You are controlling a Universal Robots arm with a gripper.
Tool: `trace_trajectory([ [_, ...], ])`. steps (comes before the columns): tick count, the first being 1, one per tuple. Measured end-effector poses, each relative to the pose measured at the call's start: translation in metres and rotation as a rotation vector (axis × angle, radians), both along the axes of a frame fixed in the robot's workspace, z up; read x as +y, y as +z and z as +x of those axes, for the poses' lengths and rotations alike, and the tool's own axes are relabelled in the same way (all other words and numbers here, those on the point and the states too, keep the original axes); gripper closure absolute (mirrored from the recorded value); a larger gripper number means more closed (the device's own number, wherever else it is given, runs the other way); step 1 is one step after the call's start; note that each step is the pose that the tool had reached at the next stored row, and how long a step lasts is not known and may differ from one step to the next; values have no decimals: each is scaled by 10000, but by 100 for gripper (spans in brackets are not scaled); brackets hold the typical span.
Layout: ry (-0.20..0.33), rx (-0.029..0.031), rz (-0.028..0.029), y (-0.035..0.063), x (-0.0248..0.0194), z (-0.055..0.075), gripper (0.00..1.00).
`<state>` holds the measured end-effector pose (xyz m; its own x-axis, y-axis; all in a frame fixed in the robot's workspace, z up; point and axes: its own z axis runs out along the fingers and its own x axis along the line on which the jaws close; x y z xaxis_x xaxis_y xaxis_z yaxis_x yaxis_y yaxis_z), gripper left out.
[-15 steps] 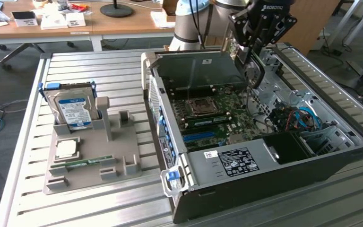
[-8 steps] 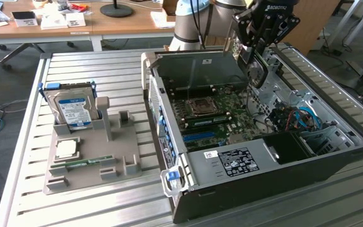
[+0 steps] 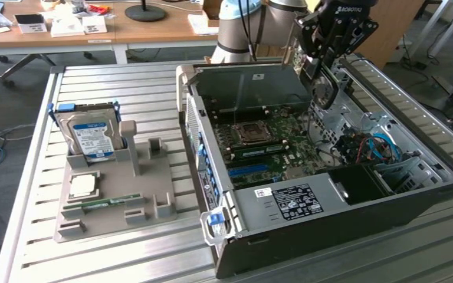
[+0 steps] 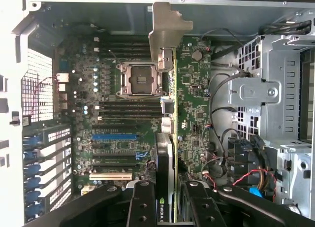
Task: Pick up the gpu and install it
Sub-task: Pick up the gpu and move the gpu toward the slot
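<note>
My gripper (image 3: 327, 62) hangs over the far right part of the open computer case (image 3: 415, 194), shut on the gpu (image 3: 323, 91). The card dangles edge-down above the motherboard (image 3: 270, 138), clear of it. In the wrist view the gpu (image 4: 166, 148) runs edge-on away from my gripper (image 4: 167, 195), with its green board edge and dark face showing. Its silvery end bracket (image 4: 166, 27) is at the far end. The two black fingers (image 4: 142, 205) press on the card from both sides. A blue expansion slot (image 4: 114, 137) lies on the motherboard (image 4: 192, 89) beside the card.
A grey parts holder (image 3: 116, 194) on the slatted metal table (image 3: 132, 82) carries a hard drive (image 3: 91, 137), a processor (image 3: 82, 186) and a memory stick (image 3: 104, 203). Inside the case are the drive cage (image 4: 268, 89), loose cables (image 4: 246, 178) and the power supply (image 3: 294, 200).
</note>
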<state>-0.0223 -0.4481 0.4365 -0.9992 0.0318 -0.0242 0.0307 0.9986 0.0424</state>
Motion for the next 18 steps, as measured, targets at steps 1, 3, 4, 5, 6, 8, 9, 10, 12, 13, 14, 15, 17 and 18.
trace_trajectory([
  [1,0,0,0,0,0,10,73],
  [3,1,0,0,0,0,29,73],
  [4,0,0,0,0,0,38,73],
  [5,0,0,0,0,0,48,73],
  [6,0,0,0,0,0,57,73],
  [8,1,0,0,0,0,78,73],
  [9,1,0,1,0,0,88,73],
  [10,1,0,0,0,0,99,73],
  [12,1,0,0,0,0,121,73],
  [13,0,0,0,0,0,133,73],
  [14,0,0,0,0,0,144,73],
  [15,0,0,0,0,0,155,73],
  [17,0,0,1,0,0,177,73],
  [18,0,0,0,0,0,190,73],
])
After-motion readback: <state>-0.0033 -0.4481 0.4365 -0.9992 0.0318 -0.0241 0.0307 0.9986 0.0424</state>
